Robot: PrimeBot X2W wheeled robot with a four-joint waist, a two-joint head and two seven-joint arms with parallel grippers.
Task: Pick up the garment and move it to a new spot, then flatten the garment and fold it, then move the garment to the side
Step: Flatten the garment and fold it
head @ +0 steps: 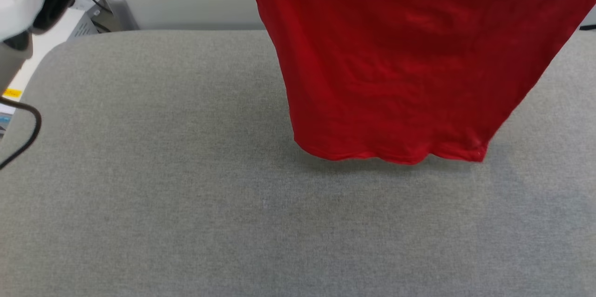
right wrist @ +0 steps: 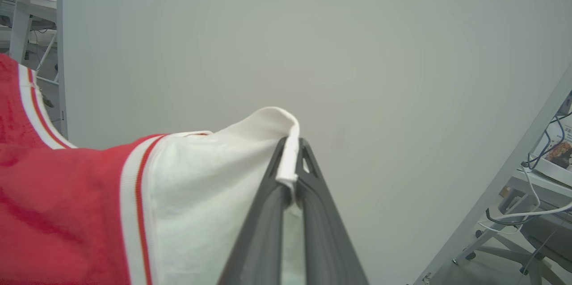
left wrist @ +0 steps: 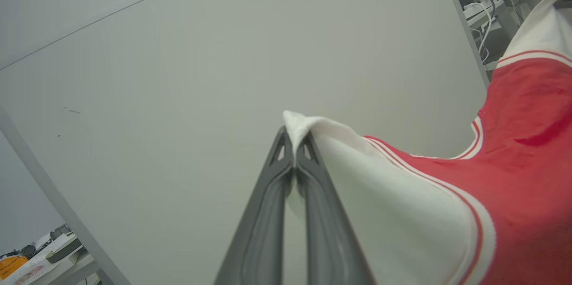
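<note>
The grey fabric-topped desk (head: 186, 204) spreads wide and bare below me, which is why I hang the cloth over it: there is room to lay it out. The garment (head: 396, 78) drops from the 12-to-2 o'clock part of my head view as a red sheet. Its hem sits near the middle with a thin shadow under it, and I cannot tell whether it brushes the desk or hangs just off it. I hold it by both sleeves so its own weight pulls the body straight. In my left wrist view the white sleeve (left wrist: 393, 195) runs off toward 4 o'clock into the red body, past the striped trim. In my right wrist view the other sleeve (right wrist: 205, 186) runs toward 8 o'clock. My left end effector (left wrist: 293, 142) is clenched on a fold of white sleeve edge at its very tips, and my right end effector (right wrist: 292, 151) pinches the sleeve hem the same way. Such small bites could slip, I judge, so lowering should be gentle.
</note>
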